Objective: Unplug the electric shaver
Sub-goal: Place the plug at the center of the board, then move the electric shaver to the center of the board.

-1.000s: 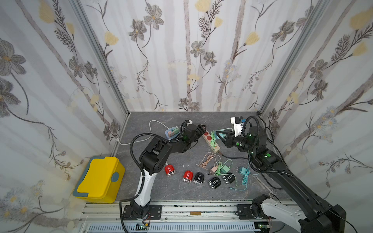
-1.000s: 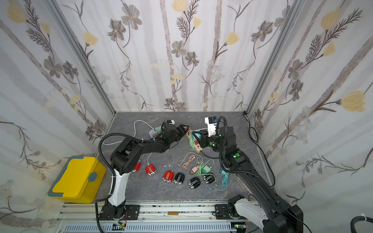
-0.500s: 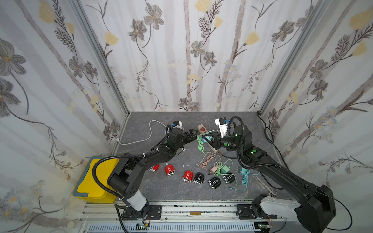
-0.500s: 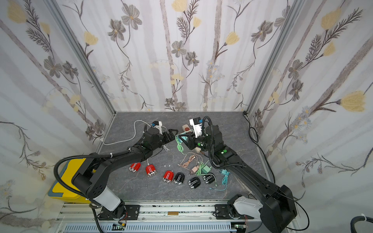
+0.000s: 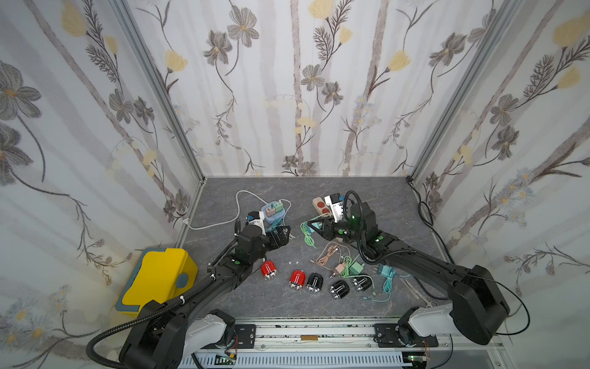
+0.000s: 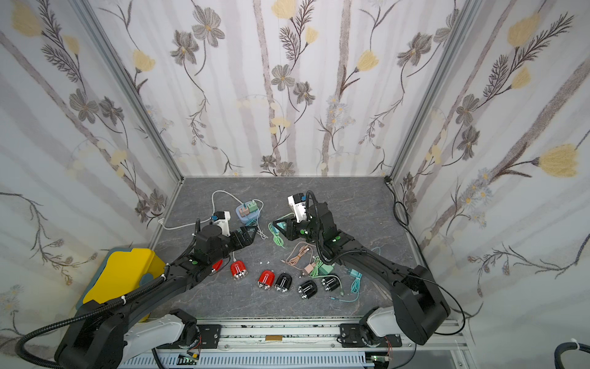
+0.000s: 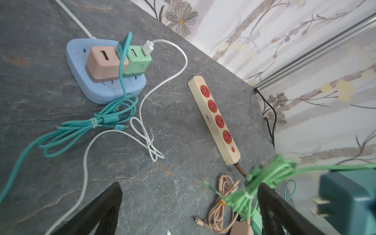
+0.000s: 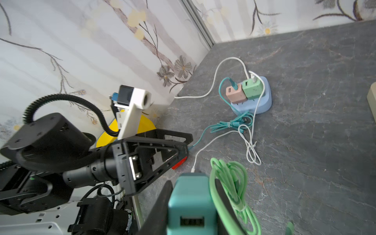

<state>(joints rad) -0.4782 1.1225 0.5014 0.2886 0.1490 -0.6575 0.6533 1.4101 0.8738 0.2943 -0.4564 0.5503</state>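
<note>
Several small electric shavers lie in a row near the table's front: red ones and black ones. My right gripper is shut on a teal adapter, held above the table with a bundled green cable hanging from it. My left gripper stands open and empty above bare table, facing the right gripper. A white cable runs from the green adapter towards a red shaver; I cannot tell whether it is plugged in there.
A blue power strip holds a pink adapter with a teal cable, and the green one. A beige strip with red sockets lies behind the right gripper. Loose pink cable and adapters sit mid-table. A yellow box stands off the left edge.
The left arm has drawn back from the beige strip. The right gripper carried the teal adapter and green cable leftward and down. The left gripper opened wider and retreated toward the front left.
</note>
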